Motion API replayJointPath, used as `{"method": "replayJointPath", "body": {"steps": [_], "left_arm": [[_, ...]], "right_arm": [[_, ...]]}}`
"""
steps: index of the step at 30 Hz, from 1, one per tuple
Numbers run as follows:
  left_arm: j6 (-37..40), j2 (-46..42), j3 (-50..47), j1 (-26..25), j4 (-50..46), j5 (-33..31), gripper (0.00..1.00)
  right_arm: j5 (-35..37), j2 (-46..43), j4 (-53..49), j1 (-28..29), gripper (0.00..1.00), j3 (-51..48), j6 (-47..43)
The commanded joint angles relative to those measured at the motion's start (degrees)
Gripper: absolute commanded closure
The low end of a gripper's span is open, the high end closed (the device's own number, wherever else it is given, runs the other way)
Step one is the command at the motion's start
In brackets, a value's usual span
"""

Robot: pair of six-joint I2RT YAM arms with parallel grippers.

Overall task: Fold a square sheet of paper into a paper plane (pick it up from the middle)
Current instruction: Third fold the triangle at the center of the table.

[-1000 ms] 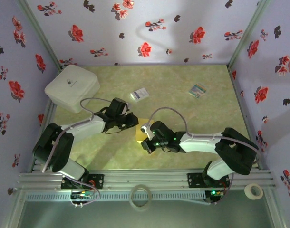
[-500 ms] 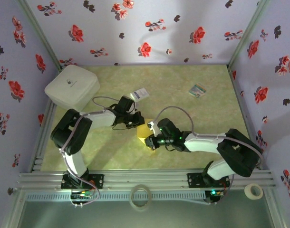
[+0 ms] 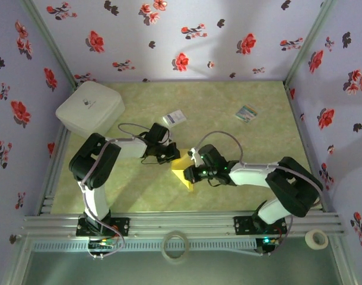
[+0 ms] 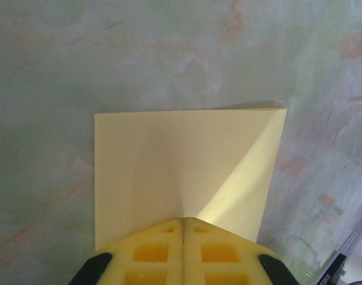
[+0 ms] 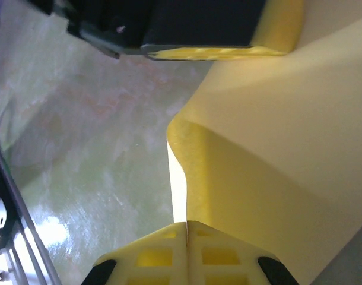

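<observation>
1. Counter (image 3: 228, 142): green marbled surface. The top view gives us its whole spread; the wrist views give patches of it beside the paper.

2. White box (image 3: 89, 108): sits in the far left corner, well apart from the rest.

3. Left arm (image 3: 101, 163) and right arm (image 3: 270, 178): in the top view both reach inward and meet near the middle of the counter, a little toward its near edge.

4. Square sheet of paper (image 3: 182, 170): from above we see a small yellow patch between the two wrists, its shape half hidden. The left wrist view shows it (image 4: 187, 166) spread out ahead, with straight edges and faint creases that run together at the fingertips. The right wrist view shows it (image 5: 276, 154) lifted off the counter, one edge curling up in a ridge.

5. Left fingers (image 4: 151, 252): pads pressed together, with the tips pressing down on top of the sheet. In the right wrist view we see one yellow pad (image 5: 228, 52) at the sheet's opposite side.

6. Right fingers (image 5: 145, 255): closed tight, with the raised ridge of paper running straight into the seam between them.

7. Two tape rolls (image 3: 175, 245): on the rail past the counter's near edge, one at the middle and one toward the right.

8. White card with blue print (image 3: 174, 117): toward the far edge, left of middle.

9. Striped card (image 3: 247, 113): toward the far edge, right of middle.
</observation>
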Motion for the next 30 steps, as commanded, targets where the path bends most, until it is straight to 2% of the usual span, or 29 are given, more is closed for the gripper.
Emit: {"method": "replayJointPath", "body": {"steps": [1,11,23,30], "left_arm": [[1.6,1.4,-0.9,-0.4,-1.1,0.0,0.95],[1.3,0.4,-0.9,-0.4,-1.3,-0.1,0.96],[1.2,-0.2,-0.6,-0.4,-1.4,-0.1,0.96],[1.2,-0.4,-0.6,-0.4,-1.3,-0.1,0.96]], "right_arm": [[2.3,1.5,-6.1,-0.6,1.0,3.2,-0.7],[6.5,4.1,-13.6,-0.7,1.0,8.0,-3.2],[5.4,4.2,-14.5,-0.7,1.0,8.3,-3.2],[7.2,4.9,-15.1,-0.7,1.0,8.9,-3.4]]}}
